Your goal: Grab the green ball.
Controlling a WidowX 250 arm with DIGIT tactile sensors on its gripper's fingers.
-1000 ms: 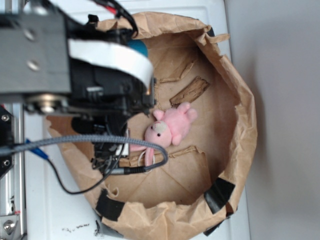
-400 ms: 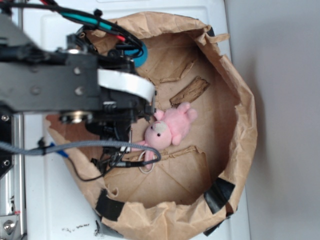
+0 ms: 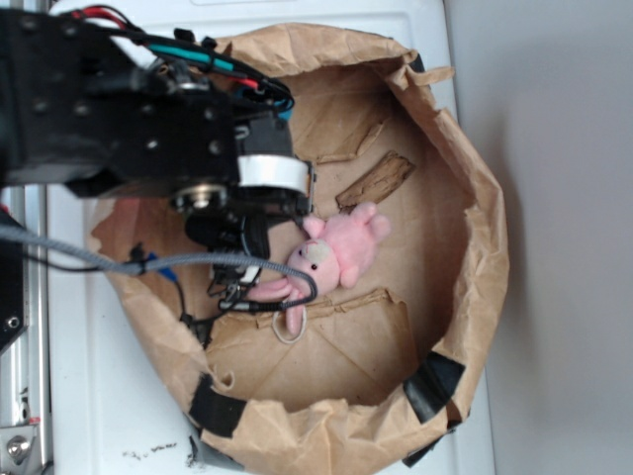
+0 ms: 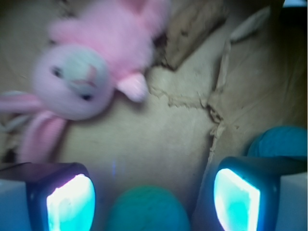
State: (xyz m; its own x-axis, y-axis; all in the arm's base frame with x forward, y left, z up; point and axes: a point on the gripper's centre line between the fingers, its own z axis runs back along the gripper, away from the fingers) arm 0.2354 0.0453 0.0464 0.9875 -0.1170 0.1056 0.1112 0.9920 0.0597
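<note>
Arm hangs low inside the brown paper bag (image 3: 475, 228), its black body covering the left half of the bag floor in the exterior view. The gripper (image 4: 153, 195) points down at the floor. The green ball (image 4: 147, 210) sits at the bottom edge of the wrist view, directly between the two fingers (image 4: 67, 197) — centred left to right, but still below and behind the tips. Only its upper part shows. A ball has no long axis, so approach angle should not matter.

Jaws stand wide open, gap clearly broader than the ball, holding nothing.

Teal-blue ball (image 4: 281, 142) lies just beyond the right-hand finger in the wrist view, outside the gap — the one to avoid. Pink plush bunny (image 3: 336, 249) lies ahead of the fingertips, well clear of the gap.

Judgement: the gripper must move back and down to the green ball before closing; main risk is the outer finger nudging the teal-blue one.
</note>
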